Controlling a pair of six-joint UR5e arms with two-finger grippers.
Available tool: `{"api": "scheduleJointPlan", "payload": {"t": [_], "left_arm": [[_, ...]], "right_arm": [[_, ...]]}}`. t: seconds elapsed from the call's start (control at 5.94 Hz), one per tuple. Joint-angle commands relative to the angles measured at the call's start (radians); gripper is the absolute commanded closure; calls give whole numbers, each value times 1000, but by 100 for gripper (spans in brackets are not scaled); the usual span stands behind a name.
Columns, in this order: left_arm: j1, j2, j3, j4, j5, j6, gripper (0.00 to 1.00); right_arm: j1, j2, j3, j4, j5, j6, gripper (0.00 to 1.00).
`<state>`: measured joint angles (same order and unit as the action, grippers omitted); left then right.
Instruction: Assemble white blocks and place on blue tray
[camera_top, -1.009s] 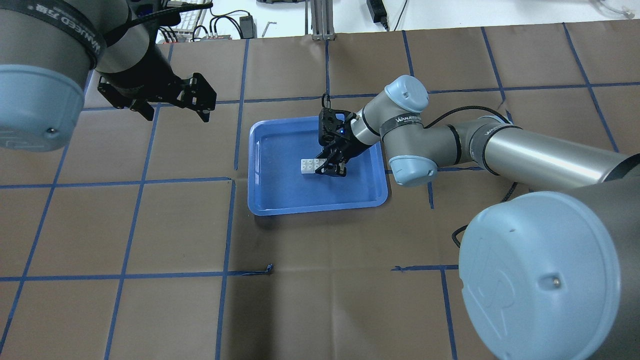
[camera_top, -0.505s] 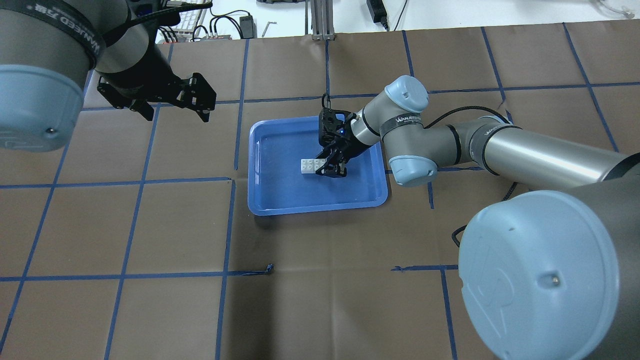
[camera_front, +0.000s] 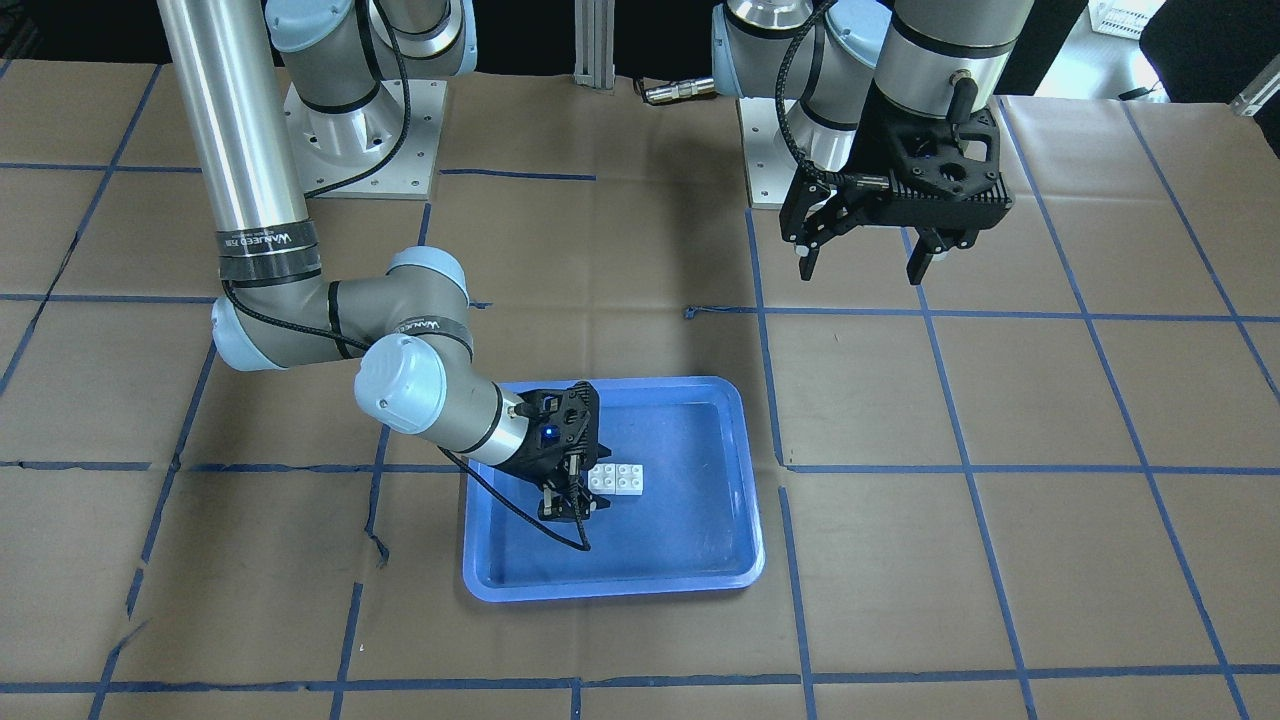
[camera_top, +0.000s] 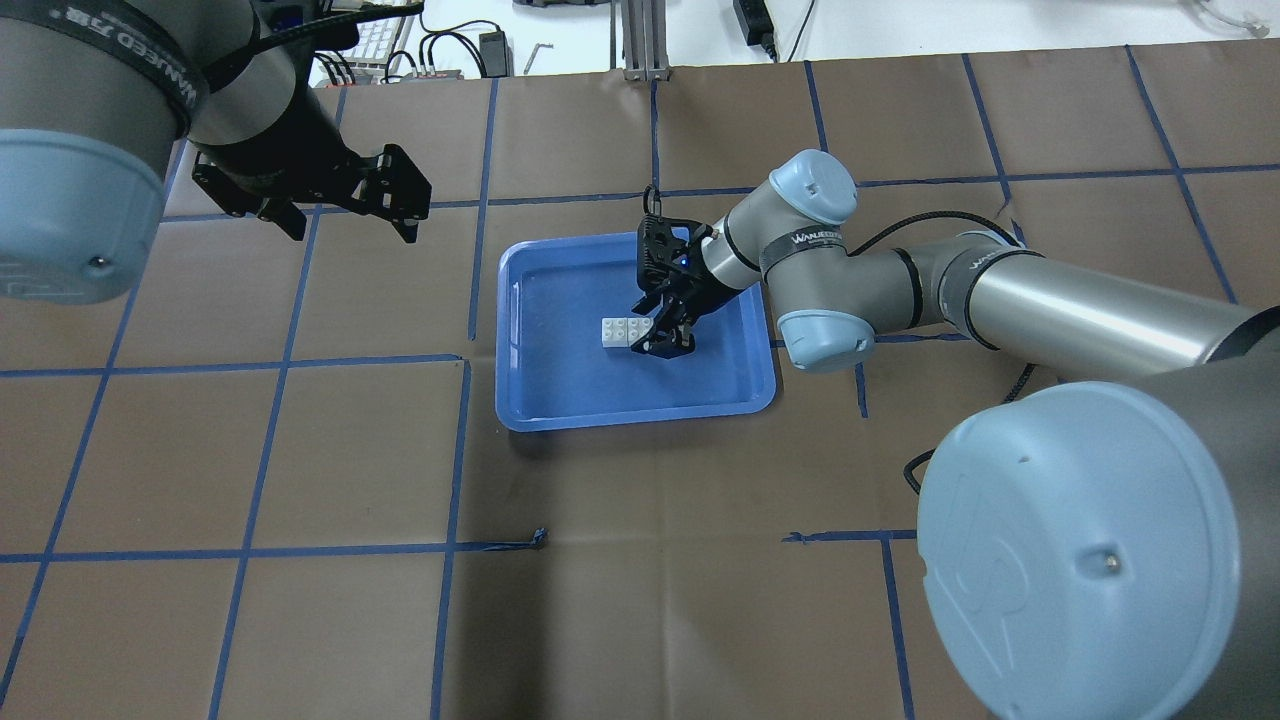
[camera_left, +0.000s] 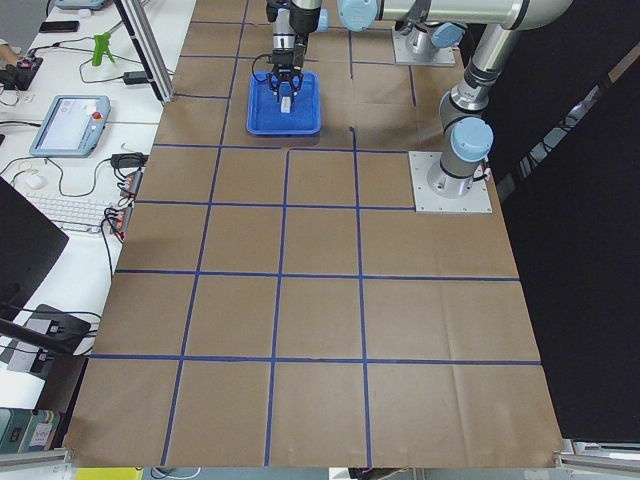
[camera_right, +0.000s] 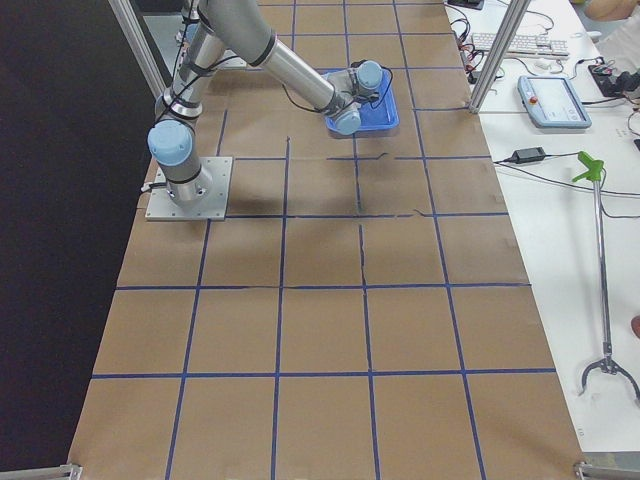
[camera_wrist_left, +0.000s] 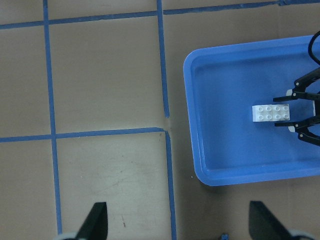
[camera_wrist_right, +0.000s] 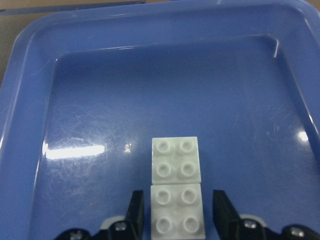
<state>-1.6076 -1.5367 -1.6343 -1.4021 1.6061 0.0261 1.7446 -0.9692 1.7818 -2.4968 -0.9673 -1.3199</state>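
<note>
Right gripper (camera_wrist_right: 178, 212): released, its fingers straddling the nearer brick with a gap on either side. White blocks (camera_wrist_right: 176, 192): two, set end to end and touching, studs up. They rest on the floor of the blue tray (camera_wrist_right: 30, 60) near its middle, long axis parallel to the tray's long sides. Right arm band (camera_top: 815, 240) appears to read "WANUEED". Left gripper (camera_front: 862, 268): released, empty, well apart from the tray.

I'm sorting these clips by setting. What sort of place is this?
Most likely a robotics lab workstation. The left arm and right arm are mounted on a paper-covered table marked with a tape grid, and a desk alongside holds a keyboard and a control tablet.
</note>
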Motion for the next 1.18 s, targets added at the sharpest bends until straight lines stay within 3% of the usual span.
{"api": "scheduleJointPlan", "payload": {"t": [0.0, 0.67, 0.84, 1.01], "left_arm": [[0, 0, 2, 0, 0, 0, 1], [2, 0, 4, 0, 2, 0, 1], [2, 0, 4, 0, 2, 0, 1], [2, 0, 4, -2, 2, 0, 1]], "right_arm": [[-4, -40, -21, 18, -20, 94, 0], [-107, -293, -27, 394, -313, 237, 0], [-159, -366, -32, 435, -368, 237, 0], [-204, -429, -44, 573, -378, 246, 0]]}}
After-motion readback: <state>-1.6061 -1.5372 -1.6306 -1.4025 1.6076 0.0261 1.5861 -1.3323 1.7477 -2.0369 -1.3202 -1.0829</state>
